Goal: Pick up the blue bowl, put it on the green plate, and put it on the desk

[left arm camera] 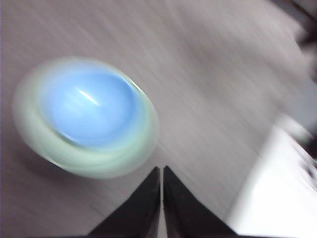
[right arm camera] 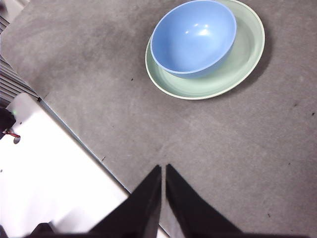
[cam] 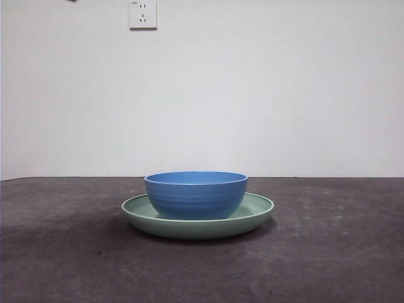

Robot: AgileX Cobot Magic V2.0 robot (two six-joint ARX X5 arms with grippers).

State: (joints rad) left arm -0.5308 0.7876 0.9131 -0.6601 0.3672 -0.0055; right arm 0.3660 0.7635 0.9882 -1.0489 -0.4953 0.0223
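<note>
The blue bowl (cam: 196, 194) sits upright inside the green plate (cam: 259, 211), which rests on the desk (cam: 334, 252) at the middle. No gripper shows in the front view. In the left wrist view, which is motion-blurred, the bowl (left arm camera: 89, 106) on the plate (left arm camera: 126, 158) lies beyond my left gripper (left arm camera: 161, 171), whose jaws are shut and empty, high above the desk. In the right wrist view the bowl (right arm camera: 193, 37) on the plate (right arm camera: 245, 57) lies well beyond my right gripper (right arm camera: 163, 169), also shut, empty and high above the desk.
A white wall with a power socket (cam: 143, 14) stands behind the desk. A white surface borders the desk edge in the right wrist view (right arm camera: 44, 168) and in the left wrist view (left arm camera: 277, 193).
</note>
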